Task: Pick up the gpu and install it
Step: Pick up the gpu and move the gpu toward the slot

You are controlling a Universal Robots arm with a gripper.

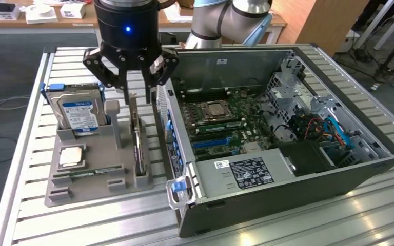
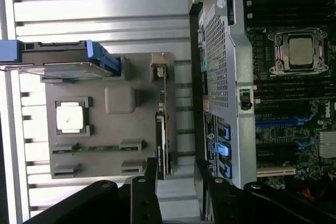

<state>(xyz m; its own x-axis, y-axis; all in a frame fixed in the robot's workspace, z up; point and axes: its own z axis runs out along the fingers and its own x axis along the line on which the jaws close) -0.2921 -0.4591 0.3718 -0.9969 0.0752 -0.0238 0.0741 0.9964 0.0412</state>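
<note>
Black two-fingered end effector point(image 2: 177, 199) sits closest to the wrist camera, and its fingers point(image 2: 143, 195) are spread wide with nothing gripped between them. From the exterior view it hangs right over the gpu point(image 1: 139, 141), a thin flat dark rectangular card. The card stands on its long edge in a slot of the grey plastic holder tray point(image 1: 87, 192), on the tray's side next to the computer. It lines up with the gap between the fingers, closer to one finger than the other, and honestly I can't tell if anything touches it. So the gpu is in the tray, not in the machine. Same tray also carries a silver hard drive with a blue-and-white label point(image 1: 79, 114), standing upright with blue plastic rails at the far end. A square silver CPU chip point(image 1: 70, 156) lies flat in a pocket, with a slim narrow green RAM stick point(image 1: 87, 174) in a groove nearer the exterior camera than the chip. Just to the exterior view's right of the tray is the open dark grey desktop computer case point(image 1: 361, 169). It lies on its side with the green motherboard point(image 1: 217, 130) facing up, and a silver power supply box with a black label point(image 1: 245, 171) at its near end. All of it sits on a slatted aluminium table point(image 1: 80, 228).
</note>
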